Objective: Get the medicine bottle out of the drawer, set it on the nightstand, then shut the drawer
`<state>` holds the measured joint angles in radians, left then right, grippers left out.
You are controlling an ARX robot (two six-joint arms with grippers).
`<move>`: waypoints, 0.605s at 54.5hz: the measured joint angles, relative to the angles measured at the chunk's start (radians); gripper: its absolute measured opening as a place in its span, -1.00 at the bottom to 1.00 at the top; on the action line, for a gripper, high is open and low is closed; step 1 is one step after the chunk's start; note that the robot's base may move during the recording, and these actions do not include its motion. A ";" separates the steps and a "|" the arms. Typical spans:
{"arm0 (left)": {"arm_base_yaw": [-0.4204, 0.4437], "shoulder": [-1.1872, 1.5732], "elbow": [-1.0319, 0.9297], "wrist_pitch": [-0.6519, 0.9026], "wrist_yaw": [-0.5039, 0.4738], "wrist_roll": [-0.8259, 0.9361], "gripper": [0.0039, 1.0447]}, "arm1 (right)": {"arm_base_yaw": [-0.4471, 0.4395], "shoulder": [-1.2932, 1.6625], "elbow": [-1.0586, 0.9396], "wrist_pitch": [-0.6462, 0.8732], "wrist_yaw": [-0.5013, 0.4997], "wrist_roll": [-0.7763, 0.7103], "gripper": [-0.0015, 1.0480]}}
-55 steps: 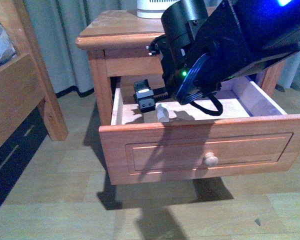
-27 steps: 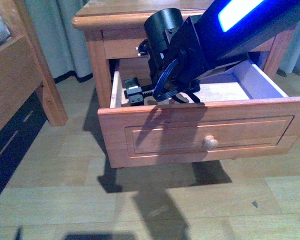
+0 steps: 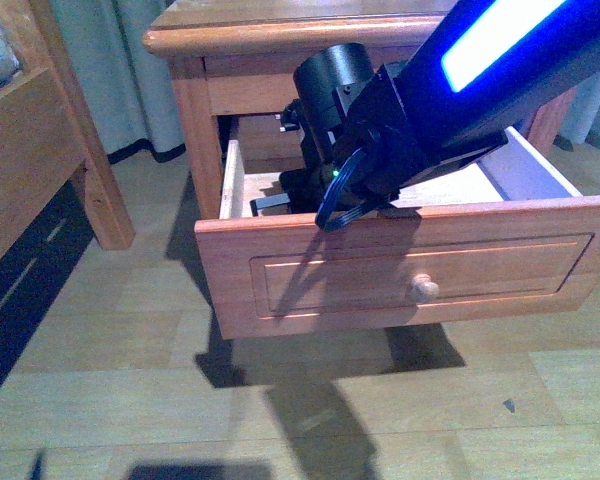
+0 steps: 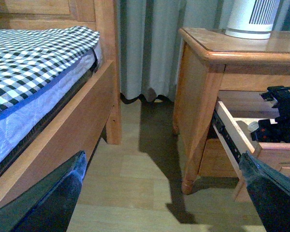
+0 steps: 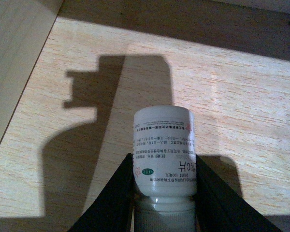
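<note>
Down inside the open drawer [image 3: 410,280], the right gripper [image 5: 164,160] has its two black fingers [image 5: 117,193] pressed on both sides of the medicine bottle [image 5: 163,137]. They squeeze it near the cap end. The little white bottle has small print on its label. Pale wood of the drawer floor shows under it, with a dark shadow of the bottle and fingers on it. Whether the bottle touches that wood cannot be told.

From the front, the big black right arm [image 3: 400,120] reaches over the drawer front and hides the bottle. The drawer is pulled far out of the nightstand [image 3: 280,40], and its round knob [image 3: 423,290] faces the camera.

The left gripper [image 4: 162,193] is away from the drawer, low over the floor, with its fingers spread wide apart. Its camera sees the bed [image 4: 38,72] on one side and the nightstand on the other. A white machine [image 4: 251,19] stands on the nightstand top.
</note>
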<state>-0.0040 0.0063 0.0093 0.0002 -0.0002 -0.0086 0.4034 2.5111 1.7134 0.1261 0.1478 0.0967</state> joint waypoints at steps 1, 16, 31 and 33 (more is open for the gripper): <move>0.000 0.000 0.000 0.000 0.000 0.000 0.88 | -0.002 -0.005 -0.008 0.005 -0.005 0.000 -0.42; 0.000 0.000 0.000 0.000 0.000 0.000 0.88 | -0.018 -0.138 -0.175 0.087 -0.068 0.001 -0.43; 0.000 0.000 0.000 0.000 0.000 0.000 0.88 | -0.040 -0.412 -0.311 0.050 -0.173 0.019 -0.43; 0.000 0.000 0.000 0.000 0.000 0.000 0.88 | -0.040 -0.440 -0.311 0.028 -0.188 0.019 -0.43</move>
<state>-0.0040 0.0063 0.0093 0.0006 -0.0006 -0.0086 0.3634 2.0708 1.4025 0.1543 -0.0406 0.1158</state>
